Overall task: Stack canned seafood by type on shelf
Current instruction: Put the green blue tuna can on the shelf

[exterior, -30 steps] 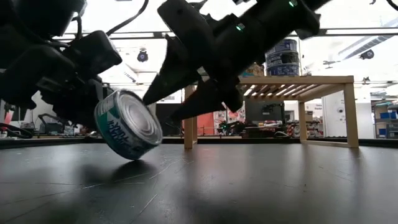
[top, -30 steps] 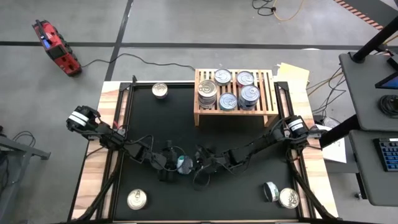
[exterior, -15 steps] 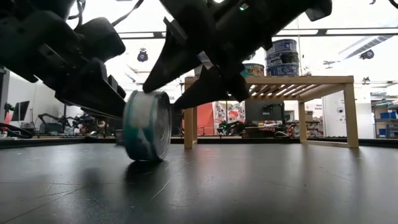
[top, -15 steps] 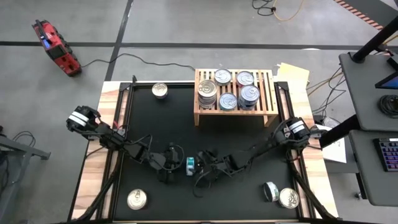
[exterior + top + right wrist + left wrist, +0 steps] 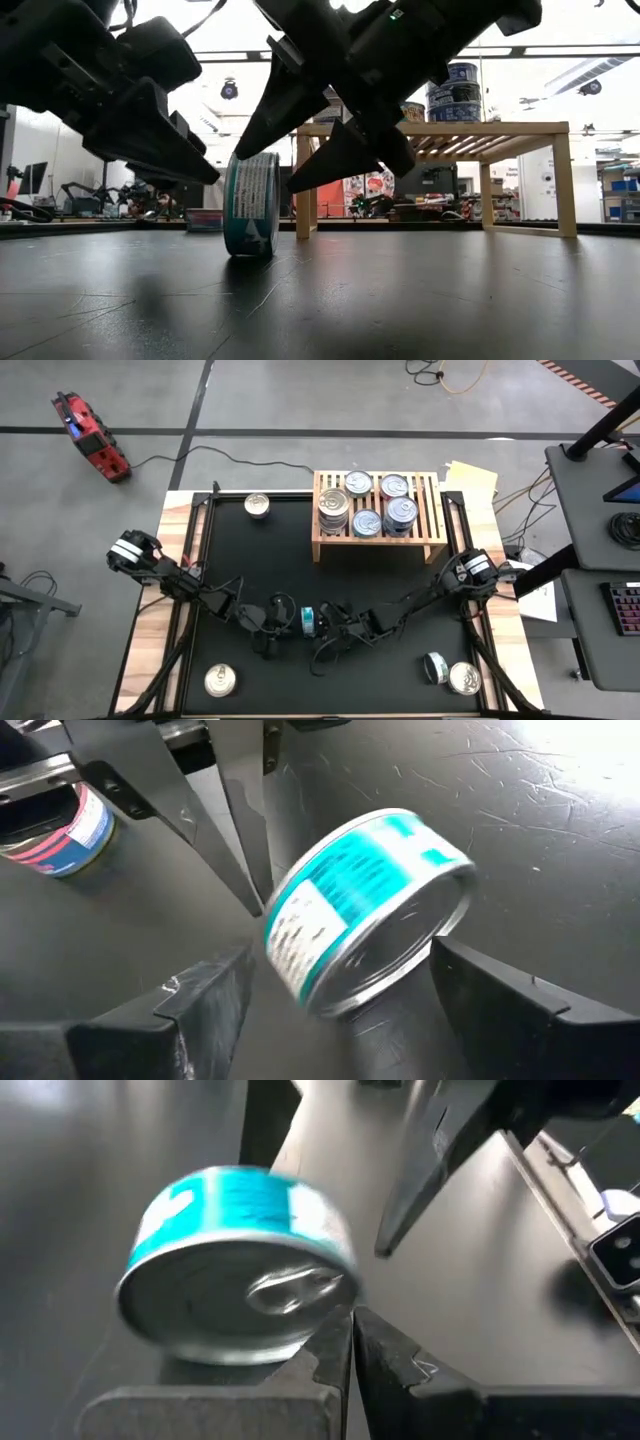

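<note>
Mid-mat, near bench front — teal-labelled tin point(image 5: 307, 621) stands on edge, silver pull-tab lid toward left hand point(image 5: 283, 622), which is clenched, empty, likely bracing it. Right hand point(image 5: 326, 628) spread wide, fingers straddling tin, not yet gripping — probably lining up grasp for shelf point(image 5: 378, 536).

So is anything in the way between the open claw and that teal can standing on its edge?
Nothing visible. The teal can stands on its rim, between the open right gripper's fingers. The shut left gripper is at the can's other side.
</note>
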You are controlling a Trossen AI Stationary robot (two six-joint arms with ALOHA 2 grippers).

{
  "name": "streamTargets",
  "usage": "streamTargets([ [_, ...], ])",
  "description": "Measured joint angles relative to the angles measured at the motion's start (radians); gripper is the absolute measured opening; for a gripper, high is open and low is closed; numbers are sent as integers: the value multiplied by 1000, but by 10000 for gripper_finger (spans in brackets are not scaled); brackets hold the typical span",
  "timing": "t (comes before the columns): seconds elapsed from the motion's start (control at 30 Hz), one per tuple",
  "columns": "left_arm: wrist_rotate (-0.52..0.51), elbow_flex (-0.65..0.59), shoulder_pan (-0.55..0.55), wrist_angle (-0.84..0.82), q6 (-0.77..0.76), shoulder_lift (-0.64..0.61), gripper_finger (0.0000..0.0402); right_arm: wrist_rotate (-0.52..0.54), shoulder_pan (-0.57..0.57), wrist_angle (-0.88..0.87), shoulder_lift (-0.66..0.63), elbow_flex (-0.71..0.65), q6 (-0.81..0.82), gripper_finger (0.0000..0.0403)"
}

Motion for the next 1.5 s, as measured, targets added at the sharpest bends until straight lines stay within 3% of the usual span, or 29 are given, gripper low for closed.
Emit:
streamTargets([
  [0.2,-5,0,0,42,50,0,0,-14,0,3,0,23,1,329],
  [0.37,-70,0,1,42,85,0,0,-14,-5,-10,0,27,2,348],
  [0.8,-111,-2,1,-112,145,-42,0,114,-53,-104,0,35,63,333],
  [0.87,-168,-2,2,-193,148,-68,0,146,-66,-127,0,58,81,335],
  [1.0,-418,-2,4,-387,156,-108,0,217,-93,-186,0,100,90,338],
  [1.07,-466,-3,5,-440,165,-124,0,221,-107,-190,0,109,90,336],
  [1.27,-410,-5,5,-433,241,-136,0,224,-127,-185,14,117,134,327],
  [1.5,-368,-5,24,-293,381,-113,0,221,-128,-274,86,210,169,329],
])
